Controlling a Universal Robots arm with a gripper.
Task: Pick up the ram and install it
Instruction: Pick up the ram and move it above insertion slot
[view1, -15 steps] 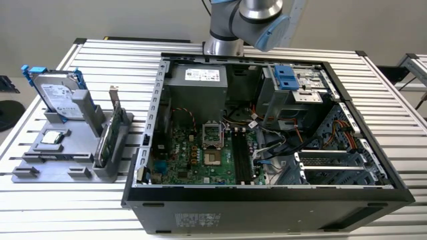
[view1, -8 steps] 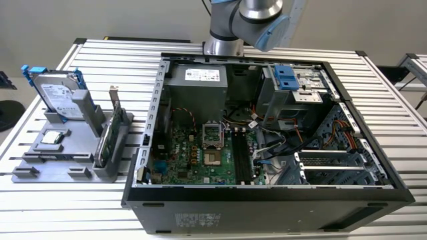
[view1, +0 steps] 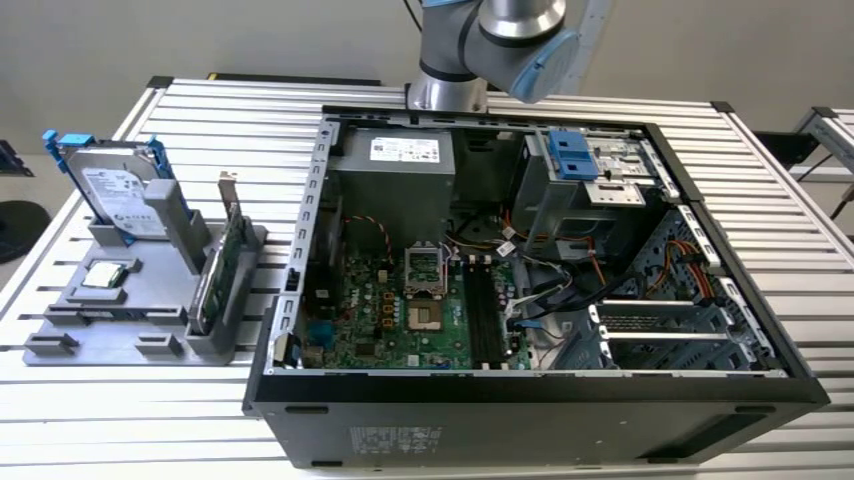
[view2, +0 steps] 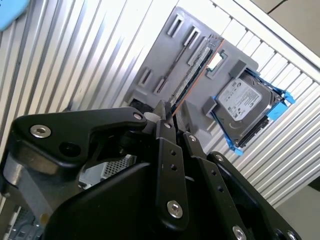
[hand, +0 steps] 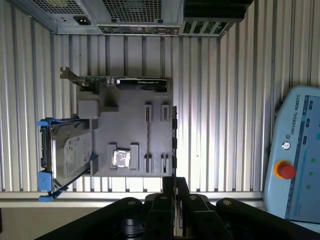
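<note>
Looking through the first wrist view, we see the black jaws drawn together on the thin, dark-green ram stick (hand: 148, 140). It is held clear of the grey plastic holder (hand: 130, 125). In the exterior view that holder sits on the ribbed aluminium worktop (view1: 200, 110) at nine o'clock from the open black computer case (view1: 534, 400). It carries the silver hard drive with blue rails (view1: 120, 195) and the green expansion card (view1: 216, 270).
</note>
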